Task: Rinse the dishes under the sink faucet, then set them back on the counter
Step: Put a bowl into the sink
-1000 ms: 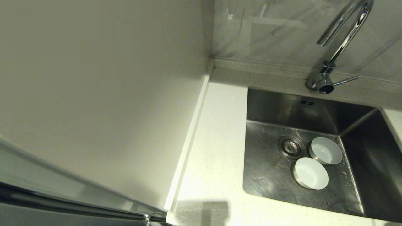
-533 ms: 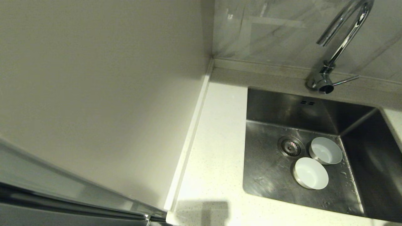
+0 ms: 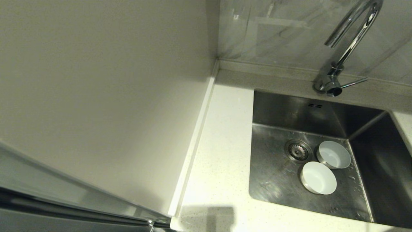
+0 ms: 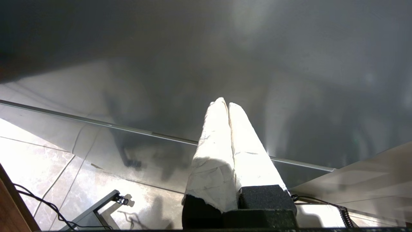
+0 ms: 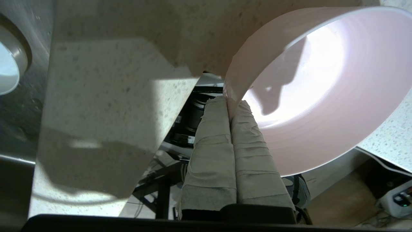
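The right gripper [image 5: 229, 106] is clenched on the thin rim of the pink bowl [image 5: 322, 96] at the counter [image 5: 106, 106] edge, so the bowl could slip or swing when lifted.

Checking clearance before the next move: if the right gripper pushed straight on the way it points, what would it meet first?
The right gripper is shut on the pink bowl rim. Straight ahead, past that rim, lies the speckled counter edge, probably first; depth is unclear.

Grey marbled wall tiles [image 3: 283, 35] back the corner beside a plain pale side panel [image 3: 106, 96].
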